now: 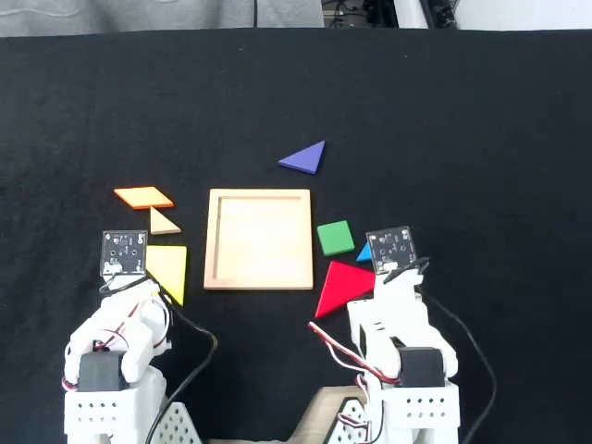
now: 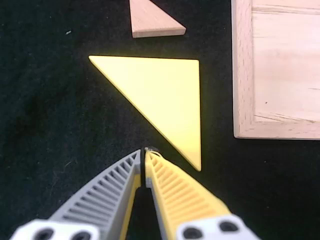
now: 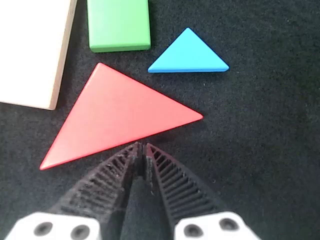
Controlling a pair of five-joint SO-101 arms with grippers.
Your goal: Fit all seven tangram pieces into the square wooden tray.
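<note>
Nothing is in the tray (image 1: 259, 240) yet, so the task stands at its first step, all seven pieces lying loose on the bench (image 1: 462, 111); the left fingers (image 2: 172, 187) are clenched on nothing, tips together, and the yellow triangle (image 2: 165, 100) lies just ahead of them, its long edge turned toward the tips and not touching them; past it, farther from the fingers, sits the small wood triangle (image 2: 152, 20), and beyond that the orange parallelogram (image 1: 144, 197); the right fingers (image 3: 172, 187) are likewise clenched and empty, with the red triangle (image 3: 117, 115) just in front of their tips, the blue triangle (image 3: 189, 54) and the green square (image 3: 119, 25) a little beyond it; the tray lies between the two pairs of fingers, on each one's inner side, near both big triangles, and the purple triangle (image 1: 305, 158) sits alone past the tray's far edge, well away from either pair; as I judge it, the step in hand is the choice and pick-up of a first piece, most likely one of the two big triangles, since each sits right before a pair of fingers and should go in while the tray is open; the next move calls for the chosen fingers to release, straddle the flat piece across a short span near a corner, dip to the bench and close; the pieces are thin and lie flush, so a low, square approach matters, and the triangle must then be turned to meet a tray corner.
</note>
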